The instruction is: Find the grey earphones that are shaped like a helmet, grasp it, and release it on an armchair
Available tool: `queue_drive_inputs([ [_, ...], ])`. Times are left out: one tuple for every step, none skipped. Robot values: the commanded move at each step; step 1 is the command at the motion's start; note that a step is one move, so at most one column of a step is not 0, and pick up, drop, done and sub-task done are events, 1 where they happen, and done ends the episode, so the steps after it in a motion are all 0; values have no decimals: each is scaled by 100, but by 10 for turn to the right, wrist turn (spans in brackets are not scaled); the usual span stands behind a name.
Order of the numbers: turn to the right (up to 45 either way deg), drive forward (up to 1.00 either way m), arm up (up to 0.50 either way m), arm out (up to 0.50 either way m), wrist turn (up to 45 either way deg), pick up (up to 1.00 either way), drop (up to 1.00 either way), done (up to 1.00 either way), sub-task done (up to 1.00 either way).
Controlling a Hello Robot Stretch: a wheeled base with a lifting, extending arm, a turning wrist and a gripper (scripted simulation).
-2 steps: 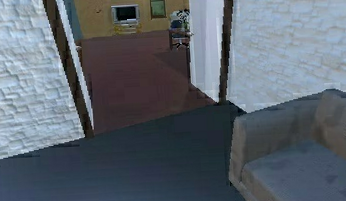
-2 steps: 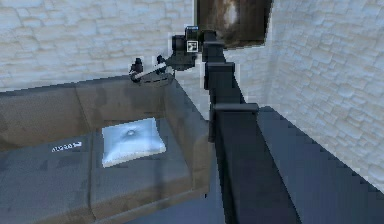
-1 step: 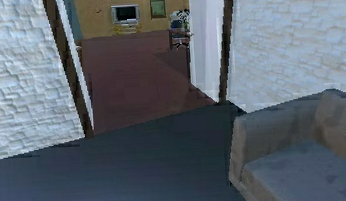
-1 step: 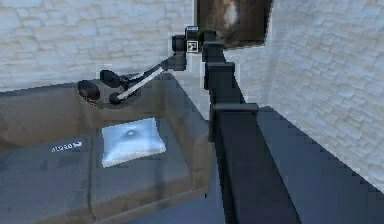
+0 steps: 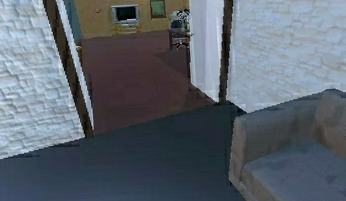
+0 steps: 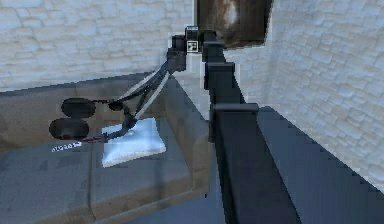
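My gripper point(image 6: 71, 116) reaches out over a grey-brown upholstered seat point(image 6: 50, 185) in the arm side view, at the end of the dark arm point(image 6: 235, 130). Its two thin fingers end in dark round pads point(image 6: 75, 104). A white pillow point(image 6: 135, 143) lies on the seat just right of the fingers, and a small flat pale thing with print point(image 6: 66, 147) lies below them. I cannot tell whether the gripper holds anything. No grey helmet-shaped thing can be made out. The same seat point(image 5: 285, 157) fills the forward view's lower right.
Ahead, a doorway between white brick walls point(image 5: 19, 78) opens onto a red-brown floor point(image 5: 130, 81), with a television point(image 5: 126, 13) and a small table point(image 5: 180, 33) at the far end. A framed picture point(image 6: 235, 20) hangs above the seat. Dark floor point(image 5: 116, 177) lies before me.
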Motion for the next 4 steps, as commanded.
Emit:
queue_drive_inputs([
  [0,0,0,-48,0,0,0,0,0],
  [-450,0,0,0,0,0,0,0,0],
  [-450,0,0,0,0,0,0,0,0],
  [-420,0,0,0,0,0,0,0,0],
])
